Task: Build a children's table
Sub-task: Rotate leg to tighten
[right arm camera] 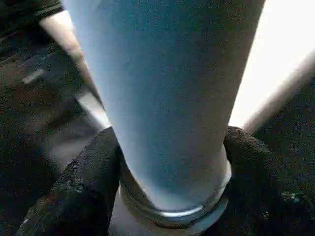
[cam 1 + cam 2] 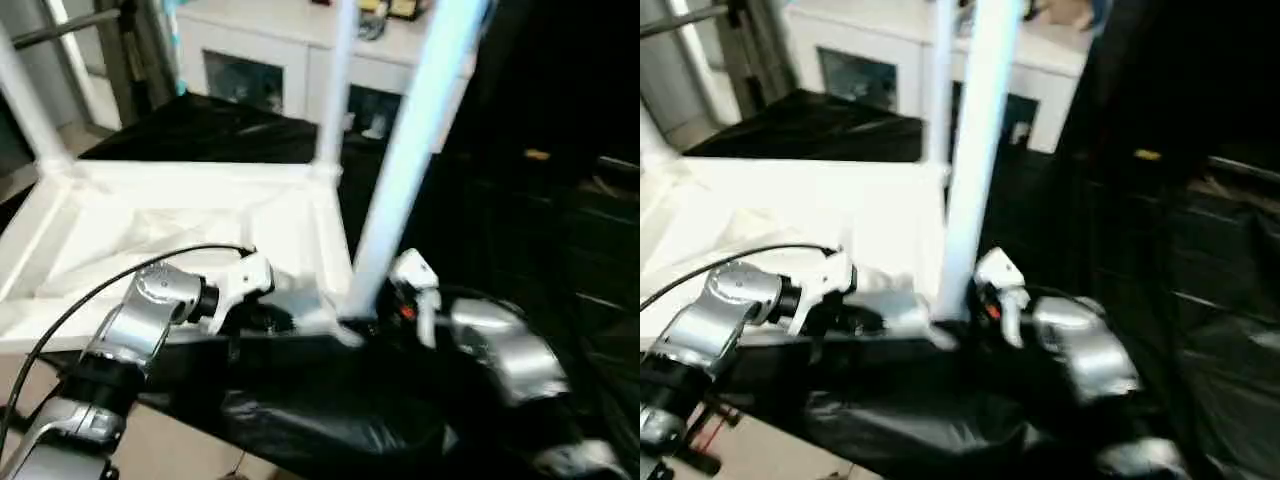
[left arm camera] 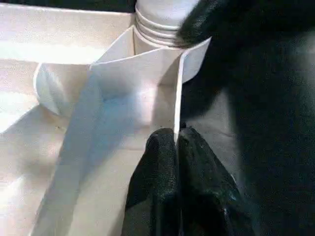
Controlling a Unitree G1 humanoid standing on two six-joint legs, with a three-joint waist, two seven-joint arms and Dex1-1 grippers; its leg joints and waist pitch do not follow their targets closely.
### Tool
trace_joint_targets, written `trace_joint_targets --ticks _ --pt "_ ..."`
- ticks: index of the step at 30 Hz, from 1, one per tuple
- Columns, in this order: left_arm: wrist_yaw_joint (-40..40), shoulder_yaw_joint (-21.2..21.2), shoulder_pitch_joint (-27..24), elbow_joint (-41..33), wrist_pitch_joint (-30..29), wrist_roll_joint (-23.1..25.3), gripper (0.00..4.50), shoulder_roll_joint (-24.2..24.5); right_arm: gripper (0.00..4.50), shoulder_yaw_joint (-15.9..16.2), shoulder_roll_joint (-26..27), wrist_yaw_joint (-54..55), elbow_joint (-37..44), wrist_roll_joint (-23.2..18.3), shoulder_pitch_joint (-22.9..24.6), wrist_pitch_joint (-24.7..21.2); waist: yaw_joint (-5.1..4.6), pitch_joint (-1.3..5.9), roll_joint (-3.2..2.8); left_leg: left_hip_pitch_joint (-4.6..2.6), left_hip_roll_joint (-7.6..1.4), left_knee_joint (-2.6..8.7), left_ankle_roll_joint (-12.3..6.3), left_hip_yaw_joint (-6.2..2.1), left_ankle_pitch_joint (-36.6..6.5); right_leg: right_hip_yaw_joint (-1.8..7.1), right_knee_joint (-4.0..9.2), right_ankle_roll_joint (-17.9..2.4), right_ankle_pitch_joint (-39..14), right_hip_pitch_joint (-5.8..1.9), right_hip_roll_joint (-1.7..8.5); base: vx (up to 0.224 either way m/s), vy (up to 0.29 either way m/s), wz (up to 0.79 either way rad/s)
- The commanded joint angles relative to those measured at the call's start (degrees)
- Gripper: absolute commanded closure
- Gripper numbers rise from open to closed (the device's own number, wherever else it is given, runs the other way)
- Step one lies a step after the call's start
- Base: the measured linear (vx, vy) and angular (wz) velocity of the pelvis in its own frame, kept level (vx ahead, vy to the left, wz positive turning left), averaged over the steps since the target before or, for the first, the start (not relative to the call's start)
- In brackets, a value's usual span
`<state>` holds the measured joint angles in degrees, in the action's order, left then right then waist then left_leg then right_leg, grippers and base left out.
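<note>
White plastic top (image 2: 190,235) of the children's table lies upside down on a black-draped surface (image 2: 330,420), ribbed underside up, so corner sockets face upward for the legs. Two legs already stand at the far corners: one at far left (image 2: 25,100), one at far right (image 2: 335,90). A third leg (image 2: 405,160) rises from the near right corner socket (image 3: 162,37), tilted slightly rightward at the top, so prob. not fully seated or tightened yet.

Left gripper (image 3: 176,147) is pinched closed on the thin edge wall (image 3: 177,93) of the top just beside that socket; both black fingers (image 3: 157,167) press the wall from either side. Looks like a bracing hold, to keep the top from sliding or turning while the leg is worked in.

Right gripper (image 1: 170,162) wraps the leg's base, fingers (image 1: 83,182) on opposite sides of the tube just above the ridged collar (image 1: 172,216). Jaws stand fairly wide, but that's the tube's width: it's a grip on the leg, low down near the socket where twisting or pushing gives best control.

White glass-door cabinet (image 2: 270,60) stands behind, not part of the job.

Judgement: approx. three of four legs in place or going in; current step is seating leg no. 3. Risk: the leg going in crooked if pushed while leaning.
</note>
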<state>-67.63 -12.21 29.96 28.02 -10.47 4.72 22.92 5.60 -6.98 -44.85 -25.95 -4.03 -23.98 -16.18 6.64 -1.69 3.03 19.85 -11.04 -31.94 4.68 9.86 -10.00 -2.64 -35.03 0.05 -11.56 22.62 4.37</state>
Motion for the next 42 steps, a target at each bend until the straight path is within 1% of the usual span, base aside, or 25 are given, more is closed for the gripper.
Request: trace_joint_targets --ticks 1,2,3,6,7,8,9,10,11,13,14,16,18,20,21,22,24,26,27,30,31,33,35,37,42 --pt "5.34 -1.73 2.54 -0.09 -0.01 -0.46 4.50 -5.19 1.78 3.86 4.59 5.95 -4.48 1.10 0.11 -2.01 -0.08 1.89 -0.50 -0.49 -2.03 4.62 3.15 -1.32 -21.60 2.25 5.81 -6.03 -27.36 -1.46 4.40 0.000 0.000 0.00" --pt "5.71 -1.68 2.66 0.07 -0.10 -0.38 4.50 -5.34 1.78 3.74 4.75 6.45 -4.68 1.16 0.05 -2.09 -0.18 1.83 -0.57 -0.52 -2.09 4.63 3.04 -1.23 -21.77 2.35 5.84 -6.08 -26.69 -1.27 4.29 0.000 0.000 0.00" --pt "7.43 -1.45 3.25 0.80 -0.42 -0.01 4.50 -6.11 1.78 3.26 5.52 8.47 -5.51 1.44 -0.12 -2.10 -0.12 1.80 -0.69 -0.77 -2.14 4.55 2.53 -1.03 -22.17 2.49 5.81 -6.68 -24.03 -0.98 4.06 0.000 0.000 0.00" --pt "12.83 -0.79 5.13 2.94 -0.98 0.82 4.50 -9.04 1.78 1.23 8.45 15.24 -8.19 2.06 -1.12 -2.06 -0.19 1.93 -0.65 -0.66 -1.99 4.53 2.62 -0.98 -21.97 2.48 5.60 -7.21 -21.98 -1.08 3.92 0.000 0.000 0.00" --pt "14.31 -0.59 5.64 3.61 -1.00 0.98 4.50 -9.85 1.78 0.63 9.29 17.05 -9.23 2.34 -1.59 -1.67 -0.25 1.88 -0.64 -0.72 -1.95 4.49 2.89 -0.90 -21.86 2.51 5.60 -7.37 -21.93 -0.93 3.93 0.000 0.000 0.00" --pt "15.19 -0.43 6.06 4.15 -1.04 0.99 4.50 -10.53 1.78 0.40 9.84 17.90 -10.07 2.61 -2.07 -1.29 -0.06 1.93 -0.92 -0.79 -1.91 4.45 2.92 -0.94 -22.05 2.50 5.61 -7.36 -22.02 -0.98 3.98 0.000 0.000 0.00" --pt "15.82 -0.36 6.44 4.72 -0.88 1.11 4.50 -11.20 1.78 0.53 10.32 18.22 -10.93 3.01 -2.57 -0.15 -0.07 1.94 -0.80 -0.83 -1.94 4.39 2.68 -0.82 -22.19 2.56 5.71 -7.42 -21.75 -0.87 3.99 0.000 0.000 0.00" --pt "16.18 -0.37 6.72 5.14 -0.69 1.20 4.50 -11.68 1.43 0.73 10.63 18.07 -11.52 3.20 -2.91 1.09 -0.02 1.96 -0.86 -0.67 -1.97 4.42 2.61 -0.85 -21.94 2.55 5.66 -7.47 -20.94 -1.02 3.99 0.000 0.000 0.00" --pt "16.54 -0.37 6.92 5.37 -0.54 1.15 4.50 -12.20 1.08 1.01 10.80 16.89 -11.60 2.71 -3.06 2.29 0.00 2.01 -0.84 -0.59 -2.02 4.45 2.52 -0.90 -21.55 2.54 5.54 -7.58 -20.19 -1.15 4.02 0.000 0.000 0.00" --pt "16.27 -0.62 7.04 5.37 -0.23 0.88 4.50 -12.74 0.99 1.32 10.65 12.66 -9.76 0.41 -2.68 1.72 0.11 2.10 -1.05 -0.41 -2.01 4.38 2.05 -0.73 -20.00 2.60 5.28 -8.17 -16.77 -1.35 3.83 0.000 0.000 0.00" --pt "15.95 -0.76 7.04 5.38 -0.02 0.73 4.50 -12.83 0.99 1.35 10.54 11.21 -8.89 -0.43 -2.48 1.31 0.15 2.17 -0.99 -0.22 -2.04 4.38 1.69 -0.75 -19.01 2.58 5.04 -8.52 -14.81 -1.60 3.80 0.000 0.000 0.00" --pt "14.31 -1.10 6.70 5.25 1.02 0.58 4.50 -12.40 0.74 2.63 9.40 9.27 -7.64 0.50 -2.07 2.97 0.29 2.23 -1.14 -0.23 -2.03 4.27 1.38 -0.64 -17.81 2.55 4.89 -8.96 -12.42 -1.71 3.74 0.000 0.000 0.00" --pt "12.13 -1.52 6.12 4.70 1.96 0.17 4.50 -11.63 0.74 3.59 8.18 6.74 -6.51 0.74 -1.63 4.18 0.40 2.28 -1.06 -0.25 -2.04 4.17 1.13 -0.55 -17.27 2.55 4.81 -9.14 -11.38 -1.77 3.71 0.000 0.000 0.00" --pt "10.99 -1.76 5.80 4.35 2.31 -0.09 4.50 -11.17 0.74 4.00 7.48 4.95 -5.86 0.45 -1.36 4.65 0.54 2.36 -1.00 0.02 -2.00 4.06 0.53 -0.53 -15.54 2.46 4.44 -9.74 -8.73 -2.10 3.67 0.000 0.000 0.00" --pt "8.65 -2.09 5.11 3.52 2.92 -0.67 4.50 -10.21 0.74 4.99 5.73 0.79 -4.28 -0.42 -0.70 5.45 0.67 2.41 -1.00 0.07 -1.98 3.95 0.02 -0.50 -14.56 2.39 4.36 -10.04 -7.64 -2.36 3.71 0.000 0.000 0.00" --pt "5.57 -2.50 4.12 2.39 4.09 -1.30 4.50 -8.87 0.74 5.96 3.26 -3.67 -2.37 -1.01 0.07 6.04 0.66 2.39 -0.97 0.09 -1.98 3.87 -0.25 -0.44 -14.21 2.44 4.29 -10.18 -7.02 -2.33 3.68 0.000 0.000 0.00" --pt "4.61 -2.60 3.85 2.07 4.46 -1.53 4.50 -8.49 0.74 6.15 2.62 -4.75 -1.90 -1.16 0.23 6.05 0.72 2.46 -1.01 0.28 -2.00 3.76 -0.96 -0.45 -13.00 2.40 4.03 -10.58 -4.98 -2.52 3.69 0.000 0.000 0.00" --pt "2.71 -2.82 3.24 1.08 4.07 -2.08 4.50 -7.54 0.74 6.42 0.88 -7.93 -0.39 -1.91 0.63 5.80 0.57 2.50 -0.88 0.17 -1.98 3.70 -1.22 -0.39 -12.79 2.32 3.93 -11.34 -4.34 -2.53 3.64 0.000 0.000 0.00" --pt "2.22 -2.88 3.12 0.89 4.10 -2.20 4.50 -7.33 0.74 6.42 0.56 -8.63 -0.04 -2.11 0.71 5.69 0.58 2.48 -0.98 0.18 -2.05 3.68 -1.31 -0.39 -12.36 2.30 3.86 -11.69 -4.00 -2.52 3.67 0.000 0.000 0.00" --pt "-0.81 -3.15 2.35 -0.24 4.36 -2.80 4.50 -6.07 0.74 6.21 -1.34 -13.07 1.99 -3.11 1.19 5.31 0.61 2.35 -0.97 0.15 -2.15 3.68 -1.71 -0.29 -13.00 2.31 4.01 -11.96 -5.20 -2.47 3.68 0.000 0.000 0.00" --pt "-2.21 -3.22 2.02 -0.82 4.48 -3.13 4.50 -5.38 0.74 6.07 -2.33 -15.17 2.63 -3.66 1.26 5.45 0.59 2.32 -0.81 0.17 -2.13 3.71 -1.70 -0.30 -13.07 2.28 4.06 -11.99 -5.94 -2.49 3.73 0.000 0.000 0.00" --pt "-3.39 -3.18 1.80 -1.10 4.85 -3.34 4.50 -4.88 0.74 6.50 -3.62 -17.70 3.61 -4.48 1.47 4.61 0.65 2.25 -0.90 0.13 -2.20 3.75 -1.65 -0.29 -13.53 2.26 4.16 -12.04 -7.16 -2.44 3.72 0.000 0.000 0.00" --pt "-4.45 -3.30 1.62 -1.36 4.78 -3.58 4.50 -4.43 0.74 6.88 -4.36 -19.09 4.17 -4.59 1.69 4.64 0.94 2.25 -1.01 -0.11 -2.36 3.72 -1.64 -0.22 -14.00 2.31 4.22 -12.10 -8.01 -2.24 3.79 0.000 0.000 0.00" --pt "-5.70 -3.46 1.26 -1.82 4.81 -3.92 4.50 -3.78 0.74 7.31 -4.97 -20.06 4.54 -4.28 1.82 4.83 1.44 2.26 -1.00 -0.02 -2.43 3.68 -1.55 -0.16 -13.62 2.32 4.05 -12.19 -7.51 -2.20 3.72 0.000 0.000 0.00" --pt "-7.05 -3.46 0.67 -2.88 4.48 -4.23 4.50 -3.36 0.74 7.52 -5.15 -20.69 4.89 -3.63 1.97 4.85 1.47 2.29 -0.84 0.05 -2.25 3.68 -1.13 -0.20 -13.09 2.30 3.99 -11.98 -7.35 -2.30 3.74 0.000 0.000 0.00"
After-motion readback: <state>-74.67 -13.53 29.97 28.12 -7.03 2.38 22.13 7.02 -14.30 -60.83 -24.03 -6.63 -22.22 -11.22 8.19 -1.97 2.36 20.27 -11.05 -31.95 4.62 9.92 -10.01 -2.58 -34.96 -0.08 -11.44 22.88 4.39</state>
